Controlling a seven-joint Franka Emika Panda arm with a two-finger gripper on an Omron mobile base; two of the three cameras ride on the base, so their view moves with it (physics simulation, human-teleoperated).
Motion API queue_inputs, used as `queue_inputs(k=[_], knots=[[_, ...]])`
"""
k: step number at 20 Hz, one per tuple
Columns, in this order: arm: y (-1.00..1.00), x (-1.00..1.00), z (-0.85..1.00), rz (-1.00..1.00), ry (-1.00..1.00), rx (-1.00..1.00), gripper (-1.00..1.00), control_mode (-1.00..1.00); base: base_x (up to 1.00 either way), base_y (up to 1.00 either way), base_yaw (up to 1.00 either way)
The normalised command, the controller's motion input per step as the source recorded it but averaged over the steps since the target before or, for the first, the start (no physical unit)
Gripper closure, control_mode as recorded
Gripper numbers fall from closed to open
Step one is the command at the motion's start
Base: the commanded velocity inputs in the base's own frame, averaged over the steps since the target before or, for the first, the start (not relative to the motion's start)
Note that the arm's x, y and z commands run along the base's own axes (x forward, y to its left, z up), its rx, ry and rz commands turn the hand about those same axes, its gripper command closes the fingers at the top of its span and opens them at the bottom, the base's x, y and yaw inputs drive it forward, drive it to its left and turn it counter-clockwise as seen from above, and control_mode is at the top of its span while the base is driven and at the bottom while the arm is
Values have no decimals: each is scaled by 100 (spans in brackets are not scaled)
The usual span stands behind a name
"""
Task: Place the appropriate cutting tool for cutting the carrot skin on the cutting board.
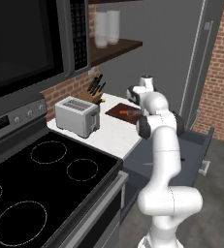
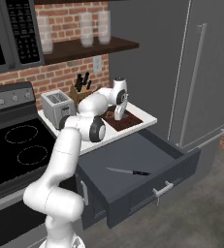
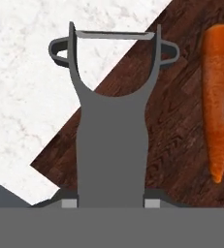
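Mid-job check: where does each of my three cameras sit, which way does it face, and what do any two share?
Left base view: behind the arm's left, facing stove, toaster and cutting board; the arm rises at lower right.
Right base view: behind its right, facing the open drawer and fridge; the arm rises at lower left.
Hand view: on the hand, looking down past the held peeler at the carrot.
Shared: all show the cutting board; both base views the toaster.

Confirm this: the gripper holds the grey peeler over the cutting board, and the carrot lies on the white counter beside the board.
Not quite. The carrot lies on the cutting board itself, as the hand view shows. The gripper does hold the grey peeler over the board's edge.
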Motion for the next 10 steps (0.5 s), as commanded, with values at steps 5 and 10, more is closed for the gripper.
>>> queue_inputs(k=[5,10], knots=[[0,0,-41,8,-1,0,100,-100,0,0,0],[0,-10,-45,4,-4,0,-100,-100,0,0,0]])
